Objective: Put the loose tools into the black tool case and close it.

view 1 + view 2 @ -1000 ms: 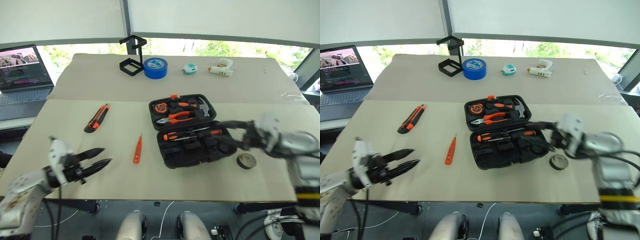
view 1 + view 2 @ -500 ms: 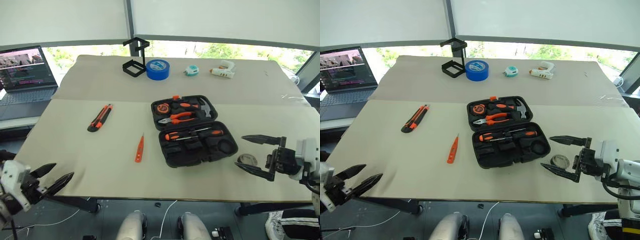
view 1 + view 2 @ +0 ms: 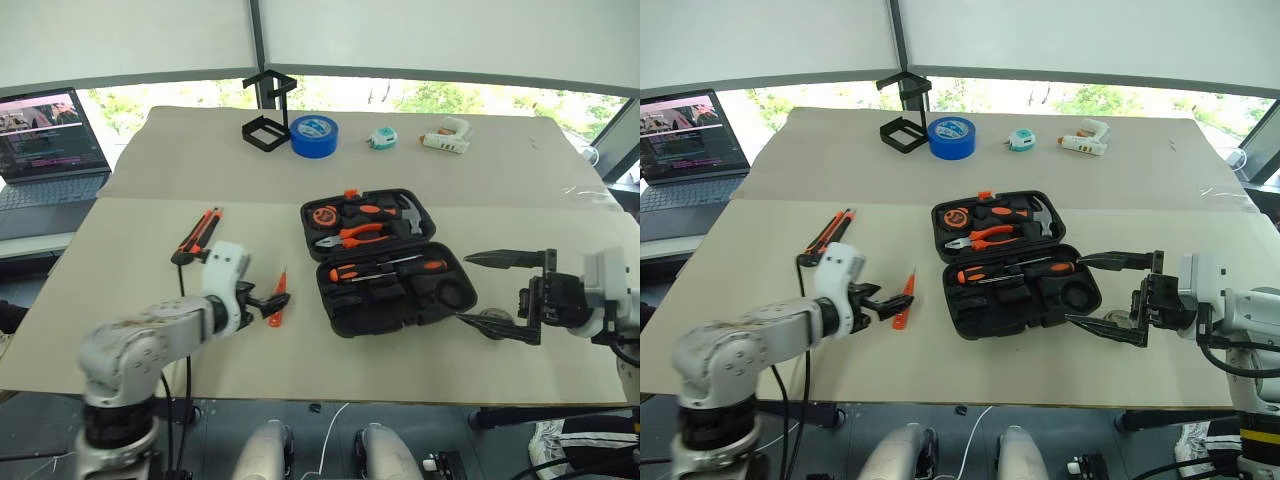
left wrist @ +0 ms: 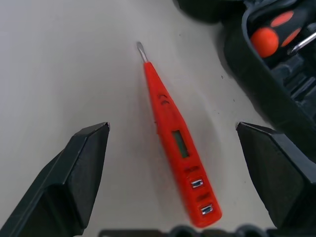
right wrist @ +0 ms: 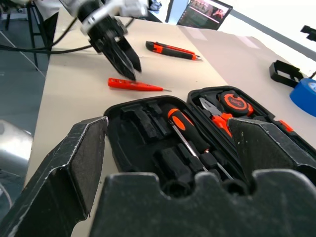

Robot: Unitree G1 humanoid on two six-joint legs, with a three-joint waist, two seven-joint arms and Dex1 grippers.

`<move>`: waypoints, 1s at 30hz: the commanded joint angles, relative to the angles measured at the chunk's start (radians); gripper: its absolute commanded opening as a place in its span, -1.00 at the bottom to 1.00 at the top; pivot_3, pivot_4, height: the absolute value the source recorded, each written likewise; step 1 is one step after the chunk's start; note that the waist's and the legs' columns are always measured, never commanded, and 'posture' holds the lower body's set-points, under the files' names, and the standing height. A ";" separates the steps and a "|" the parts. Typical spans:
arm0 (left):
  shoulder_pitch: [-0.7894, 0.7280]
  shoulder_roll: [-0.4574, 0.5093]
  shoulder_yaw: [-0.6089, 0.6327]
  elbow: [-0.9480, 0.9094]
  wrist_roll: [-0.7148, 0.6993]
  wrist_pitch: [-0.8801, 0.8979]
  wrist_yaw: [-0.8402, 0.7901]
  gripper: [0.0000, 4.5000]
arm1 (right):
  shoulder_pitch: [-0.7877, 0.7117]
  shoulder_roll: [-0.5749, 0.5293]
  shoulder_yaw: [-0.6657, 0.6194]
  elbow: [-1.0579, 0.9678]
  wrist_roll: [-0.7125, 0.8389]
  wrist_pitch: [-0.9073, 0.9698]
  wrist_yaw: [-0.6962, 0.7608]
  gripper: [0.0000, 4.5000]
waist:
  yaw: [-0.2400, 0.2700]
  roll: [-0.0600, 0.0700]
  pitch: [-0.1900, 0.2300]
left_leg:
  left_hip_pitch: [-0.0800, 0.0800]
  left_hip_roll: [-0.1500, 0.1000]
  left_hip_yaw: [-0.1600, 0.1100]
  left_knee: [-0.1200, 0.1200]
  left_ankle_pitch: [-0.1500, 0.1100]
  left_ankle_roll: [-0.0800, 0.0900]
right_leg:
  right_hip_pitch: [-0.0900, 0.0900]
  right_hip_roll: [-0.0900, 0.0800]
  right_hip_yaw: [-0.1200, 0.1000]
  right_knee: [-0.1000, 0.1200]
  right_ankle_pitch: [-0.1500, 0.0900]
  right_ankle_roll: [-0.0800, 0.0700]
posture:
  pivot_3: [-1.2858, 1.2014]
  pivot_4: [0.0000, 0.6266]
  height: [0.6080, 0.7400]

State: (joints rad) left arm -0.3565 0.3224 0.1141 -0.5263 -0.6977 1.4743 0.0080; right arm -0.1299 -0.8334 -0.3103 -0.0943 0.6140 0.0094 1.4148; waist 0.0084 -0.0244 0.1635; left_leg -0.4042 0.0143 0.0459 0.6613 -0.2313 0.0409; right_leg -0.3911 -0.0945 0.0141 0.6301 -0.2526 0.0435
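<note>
Case (image 3: 385, 258) open mid-table, left hand (image 4: 173, 163) spread wide astride tester pen (image 4: 174, 140) — not touching, right hand (image 3: 500, 295) apart — empty, beside tape roll (image 3: 492, 322), knife (image 3: 196, 233) far left.

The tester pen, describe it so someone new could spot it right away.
Start at the open black tool case mid-table. Just to its left, the tester pen lies flat on the table, between the case and the utility knife. It is slim, all orange, with a bare metal tip.
</note>
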 commanded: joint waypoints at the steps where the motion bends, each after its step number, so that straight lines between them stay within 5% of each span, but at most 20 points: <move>1: -0.012 -0.009 -0.087 0.013 0.083 0.034 0.045 0.96 | -0.004 -0.020 -0.013 -0.046 0.027 0.018 0.005 1.00 | 0.002 0.000 0.000 | 0.000 0.000 0.000 0.000 0.000 0.000 | 0.001 0.000 0.000 0.000 0.000 0.000 | 0.03 -0.52 1.00; 5: -0.002 -0.034 -0.105 0.026 0.124 0.044 0.042 0.63 | 0.006 -0.022 -0.022 -0.068 0.034 0.038 0.001 1.00 | 0.003 0.001 0.000 | 0.004 0.000 0.000 0.000 0.000 -0.001 | 0.004 0.000 0.001 0.000 0.000 0.000 | 0.03 -0.52 1.00; 14: -0.001 0.042 -0.063 0.019 0.152 -0.001 -0.075 -0.80 | 0.035 -0.014 -0.033 -0.087 0.027 0.025 -0.002 1.00 | 0.003 0.001 -0.001 | 0.004 0.000 0.000 0.000 0.001 -0.001 | 0.004 0.000 0.001 0.000 0.000 -0.001 | 0.03 -0.52 1.00; 18: -0.015 0.234 0.017 0.019 0.088 -0.090 -0.289 -0.81 | 0.050 -0.014 -0.059 -0.093 0.031 0.032 -0.026 1.00 | -0.003 0.001 0.000 | 0.003 0.001 0.000 0.000 0.001 -0.001 | 0.001 0.001 0.001 0.000 0.000 -0.002 | 0.03 -0.52 1.00; 20: -0.034 0.387 0.015 0.033 0.041 -0.211 -0.525 -0.81 | 0.056 -0.021 -0.090 -0.085 0.032 0.048 -0.053 1.00 | -0.003 0.000 0.000 | 0.002 0.001 0.000 0.000 0.001 -0.001 | 0.000 0.001 0.001 0.001 -0.001 -0.003 | 0.03 -0.52 1.00; 24: -0.101 0.597 -0.166 0.069 0.096 -0.547 -0.966 -0.81 | 0.071 -0.052 -0.131 -0.048 0.010 0.098 -0.105 1.00 | 0.009 0.001 0.000 | -0.001 0.000 0.001 0.000 0.002 -0.002 | -0.002 -0.001 0.000 0.000 -0.001 -0.004 | 0.03 -0.52 1.00; 27: -0.246 0.585 -0.325 0.135 0.152 -0.618 -1.091 -0.81 | 0.078 -0.090 -0.127 -0.005 -0.042 0.095 -0.115 1.00 | 0.022 0.001 0.000 | 0.000 -0.001 0.002 0.000 0.001 -0.001 | 0.001 -0.004 -0.001 -0.003 -0.001 -0.005 | 0.03 -0.52 1.00; 30: -0.443 0.435 -0.507 0.241 0.237 -0.586 -1.086 -0.81 | 0.065 -0.125 -0.113 0.022 -0.085 0.112 -0.151 1.00 | 0.025 0.001 0.000 | -0.003 -0.002 0.004 0.001 0.002 0.002 | 0.000 -0.003 -0.001 -0.004 0.000 -0.003 | 0.03 -0.52 1.00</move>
State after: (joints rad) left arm -0.7183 0.8139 -0.3169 -0.3290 -0.5113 0.8856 -1.0828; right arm -0.0521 -0.9311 -0.4084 -0.0766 0.5501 0.1101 1.2844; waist 0.0337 -0.0239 0.1635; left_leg -0.4076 0.0128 0.0501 0.6636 -0.2292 0.0441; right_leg -0.3910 -0.0959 0.0136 0.6259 -0.2520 0.0415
